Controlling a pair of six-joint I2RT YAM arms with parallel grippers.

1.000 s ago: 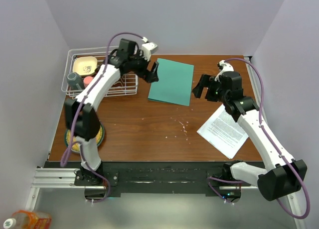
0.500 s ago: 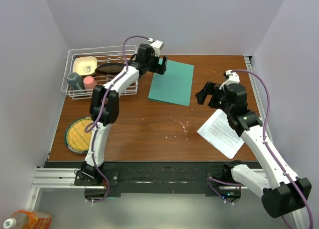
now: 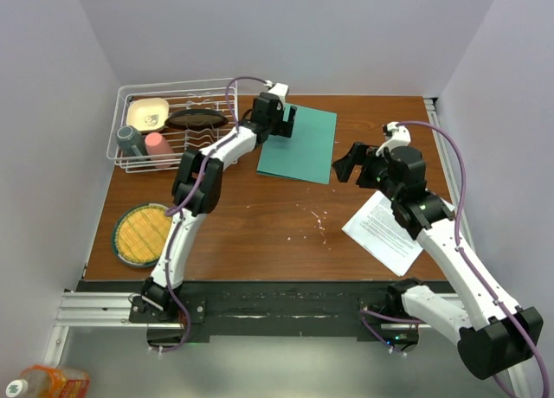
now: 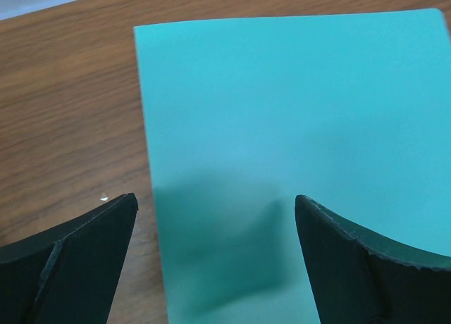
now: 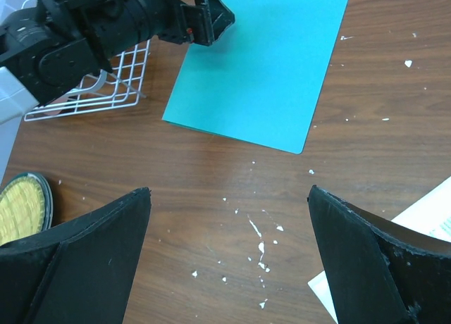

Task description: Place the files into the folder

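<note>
The teal-green folder [image 3: 303, 143] lies closed and flat at the back middle of the table; it also shows in the left wrist view [image 4: 296, 127] and the right wrist view [image 5: 264, 63]. My left gripper [image 3: 284, 121] hovers open over the folder's left edge, one finger past the edge, one over the card [image 4: 215, 204]. The white printed files [image 3: 388, 229] lie at the front right; a corner shows in the right wrist view [image 5: 430, 218]. My right gripper [image 3: 353, 163] is open and empty just right of the folder's near corner, above bare table [image 5: 229, 197].
A white wire rack [image 3: 177, 134] at the back left holds a yellow dish, a dark plate, a grey cup and a pink cup. A round woven mat [image 3: 149, 234] lies at the front left. White crumbs [image 5: 257, 232] dot the table centre.
My left gripper has come down low over the folder's left edge. My right gripper has barely moved. The folder and files have not moved.
</note>
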